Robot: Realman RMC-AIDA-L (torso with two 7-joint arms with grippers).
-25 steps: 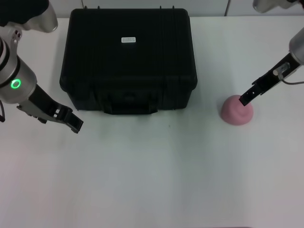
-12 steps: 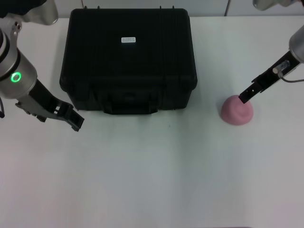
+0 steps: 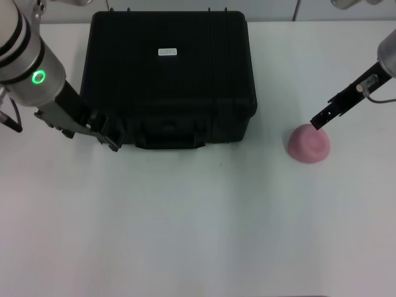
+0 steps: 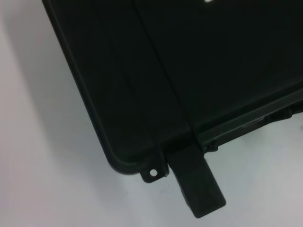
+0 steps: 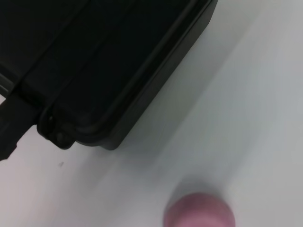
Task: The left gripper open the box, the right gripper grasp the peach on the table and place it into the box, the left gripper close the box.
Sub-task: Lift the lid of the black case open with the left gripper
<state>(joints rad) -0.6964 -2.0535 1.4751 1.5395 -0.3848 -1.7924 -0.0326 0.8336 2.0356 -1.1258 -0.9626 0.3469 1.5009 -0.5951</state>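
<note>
A small white label (image 3: 167,52) is affixed to the lid of the box (image 3: 167,80), near its rear centre. The label carries lines of dark print, but the characters are too small to read. No other text, brand, number or sign is legible.

A plain white table (image 3: 198,235) carries one tiny dark speck (image 3: 220,164).

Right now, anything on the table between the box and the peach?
No. In the head view the stretch between the box and the peach is bare white table. The right gripper hangs by the peach's far edge, outside that gap.
</note>
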